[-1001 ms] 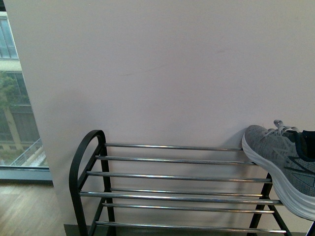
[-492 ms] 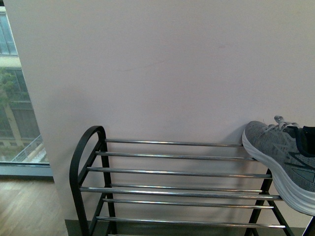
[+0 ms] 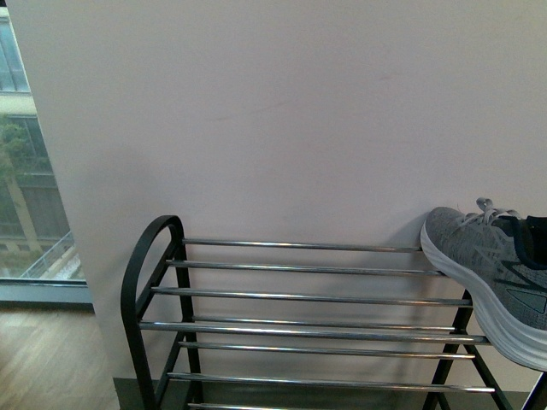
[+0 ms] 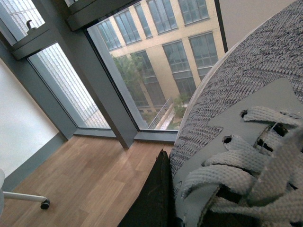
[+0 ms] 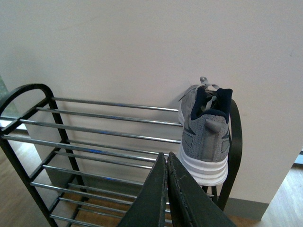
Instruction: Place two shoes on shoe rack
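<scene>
Laces [image 4: 227, 175] and grey knit of the near sneaker [image 4: 246, 85] crowd the left wrist view, blurred by closeness, with the sole and heel cut off by the frame. Of the left claw [image 4: 161, 184] only one dark finger [image 4: 156, 203] shows, lying against that shoe's side. The other finger is hidden behind the laces, so I cannot tell whether the claw pinches the shoe. The shoe hangs above the wooden floor [image 4: 94, 179] with a tall window [image 4: 156, 71] beyond. The right claw [image 5: 166, 158] is pressed together and empty, and it points at the right end of the shoe rack [image 3: 299, 298] without touching it. Past it the far sneaker [image 5: 206, 137] rests on the top tier, its heel toward the claw and its toe toward the pale wall [image 3: 299, 111], beside the rack's arched right end. In the front view this sneaker's heel is cut off at the edge, and the rack's lower tiers run out of the frame.
</scene>
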